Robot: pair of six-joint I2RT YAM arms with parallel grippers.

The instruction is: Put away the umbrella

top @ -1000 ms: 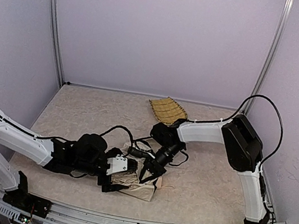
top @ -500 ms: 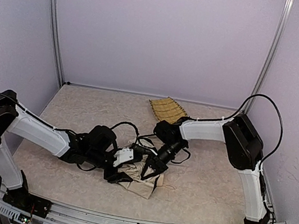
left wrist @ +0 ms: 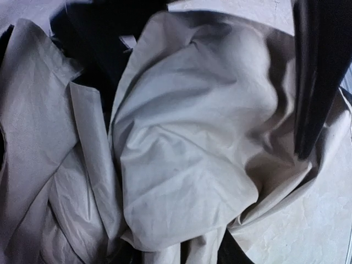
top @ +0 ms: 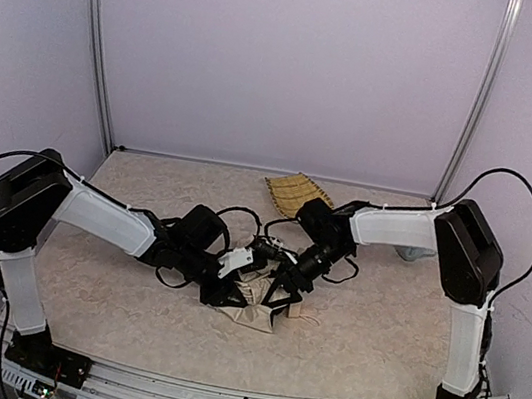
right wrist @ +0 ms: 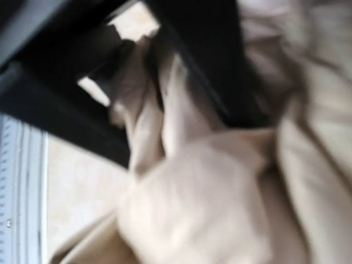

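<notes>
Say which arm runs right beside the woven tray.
The right arm: its forearm passes just beside the woven tray. The left arm comes in from the opposite side, well clear of it.

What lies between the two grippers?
Bunched umbrella fabric fills the gap between the left gripper and the right gripper, as the top view shows; both wrist views show fabric close up.

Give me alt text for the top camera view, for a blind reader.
Two white-and-black robot arms reach inward, the left gripper and right gripper both at a crumpled cream-beige fabric umbrella on the beige table. A woven straw-yellow tray lies by the back wall.
</notes>
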